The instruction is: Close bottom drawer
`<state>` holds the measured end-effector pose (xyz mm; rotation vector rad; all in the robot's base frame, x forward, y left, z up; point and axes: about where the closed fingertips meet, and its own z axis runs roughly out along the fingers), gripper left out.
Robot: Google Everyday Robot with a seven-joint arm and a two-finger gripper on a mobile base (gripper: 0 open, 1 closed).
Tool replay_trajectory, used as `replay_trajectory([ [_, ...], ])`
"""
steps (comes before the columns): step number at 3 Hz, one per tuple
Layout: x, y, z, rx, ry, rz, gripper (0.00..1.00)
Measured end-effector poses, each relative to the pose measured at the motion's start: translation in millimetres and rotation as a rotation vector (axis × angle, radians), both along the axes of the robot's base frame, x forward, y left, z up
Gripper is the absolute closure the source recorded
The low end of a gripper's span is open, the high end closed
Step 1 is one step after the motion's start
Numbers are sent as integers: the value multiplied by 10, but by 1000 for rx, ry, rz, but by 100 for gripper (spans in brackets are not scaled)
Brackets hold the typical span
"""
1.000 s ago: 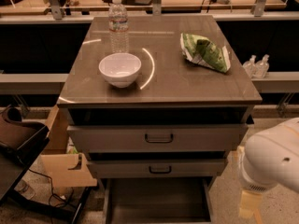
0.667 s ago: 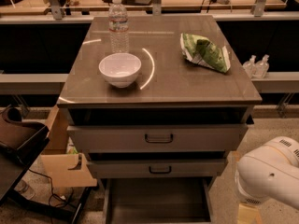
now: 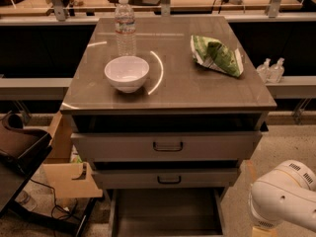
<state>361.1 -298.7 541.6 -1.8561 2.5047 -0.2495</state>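
The bottom drawer (image 3: pixel 167 212) of the grey metal cabinet is pulled out towards me. Its plain grey tray shows at the bottom edge of the view, and its front panel and handle are cut off below the frame. The middle drawer (image 3: pixel 168 178) and the top drawer (image 3: pixel 167 145) above it stick out slightly, each with a black bar handle. A white arm segment (image 3: pixel 284 196) sits at the lower right, beside the open tray. The gripper itself is partly in view.
On the cabinet top stand a white bowl (image 3: pixel 127 73), a clear water bottle (image 3: pixel 125 26) and a green chip bag (image 3: pixel 216 56). A cardboard box (image 3: pixel 69 174) and a dark chair (image 3: pixel 19 152) are at the left. Benches run across the back.
The white arm segment has sunk lower toward the bottom right corner of the view. The drawers and the things on the cabinet top have not moved.
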Motion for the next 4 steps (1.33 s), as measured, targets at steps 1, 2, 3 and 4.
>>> replay_trajectory([
  [1,2,-1,8,0,-1,0,0],
  [2,-48,-119,-304,62,13,-17,0],
  [3,-166,-303,-847,144,48,-31,0],
  [4,-232,-387,-1314,175,107,-21,16],
])
